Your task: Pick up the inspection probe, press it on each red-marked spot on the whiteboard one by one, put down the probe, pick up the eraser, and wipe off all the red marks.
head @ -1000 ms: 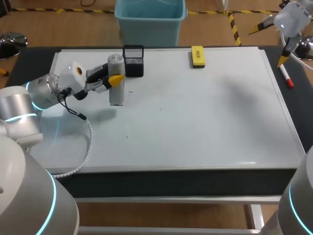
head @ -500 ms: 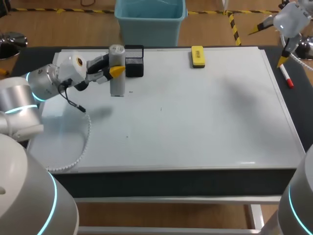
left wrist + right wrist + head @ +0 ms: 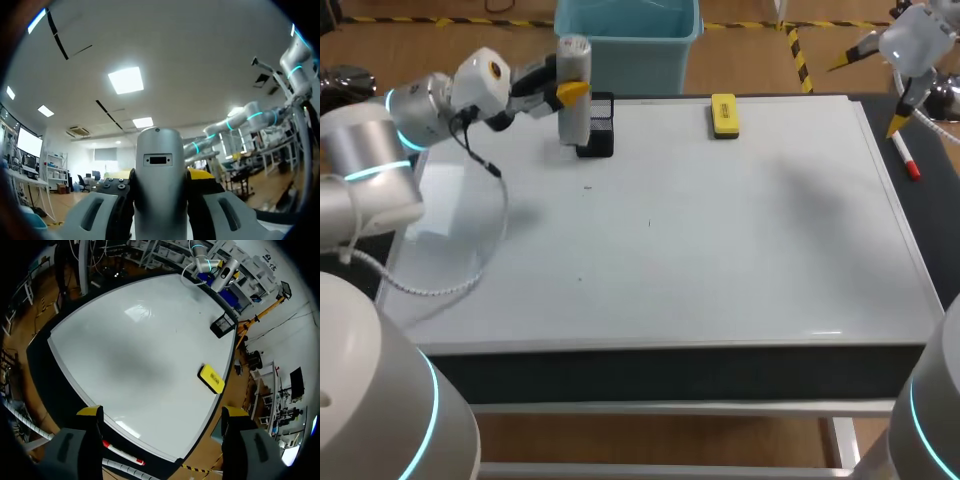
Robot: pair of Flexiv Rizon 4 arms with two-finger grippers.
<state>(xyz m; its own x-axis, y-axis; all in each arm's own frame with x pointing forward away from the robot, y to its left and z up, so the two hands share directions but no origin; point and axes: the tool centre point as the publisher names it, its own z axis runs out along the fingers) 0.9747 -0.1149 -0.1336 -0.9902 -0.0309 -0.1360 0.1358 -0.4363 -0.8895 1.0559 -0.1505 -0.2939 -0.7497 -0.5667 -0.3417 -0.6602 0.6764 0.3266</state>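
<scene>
Left pincer (image 3: 563, 92) clenched on upright probe (image 3: 575, 118), long axis vertical, lower end close by black holder (image 3: 602, 128) at whiteboard's (image 3: 720, 250) far left, likely rightward over the holder next.

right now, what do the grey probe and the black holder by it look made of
Grey cylindrical probe: matte plastic or painted metal, hard to tell; even dull sheen, a moulded port slot. Black square holder: likely metal wire mesh; its walls look gridded and partly see-through.
</scene>
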